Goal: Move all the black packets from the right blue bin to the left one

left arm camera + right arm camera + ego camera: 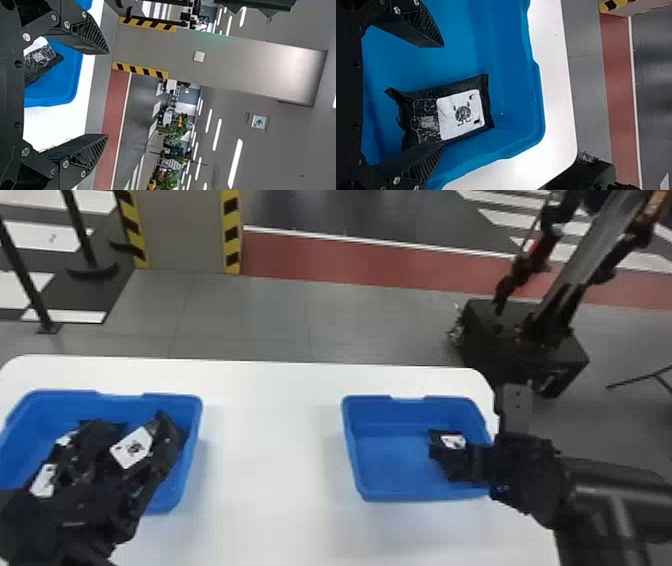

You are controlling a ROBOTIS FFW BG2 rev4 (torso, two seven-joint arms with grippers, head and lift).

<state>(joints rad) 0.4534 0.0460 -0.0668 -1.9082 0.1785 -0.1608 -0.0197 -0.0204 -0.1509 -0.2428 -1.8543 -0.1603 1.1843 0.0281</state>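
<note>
In the head view, my right gripper [462,462] is low in the right blue bin [390,490], at the black packet [452,440]. The right wrist view has that packet [462,113] with its white label lying between the spread fingers of my right gripper [442,95], nearer one finger. Several black packets [172,440] are heaped in the left blue bin [192,440]. My left arm's gripper [100,510] is over the near part of that bin; in the left wrist view the gripper [107,94] stands open with nothing between its fingertips.
Both bins stand apart on a white table [270,460]. Beyond its far edge, a dark wheeled base [525,345] with a pole is on the floor at the right. A grey pillar [182,230] with striped edges rises behind the left side.
</note>
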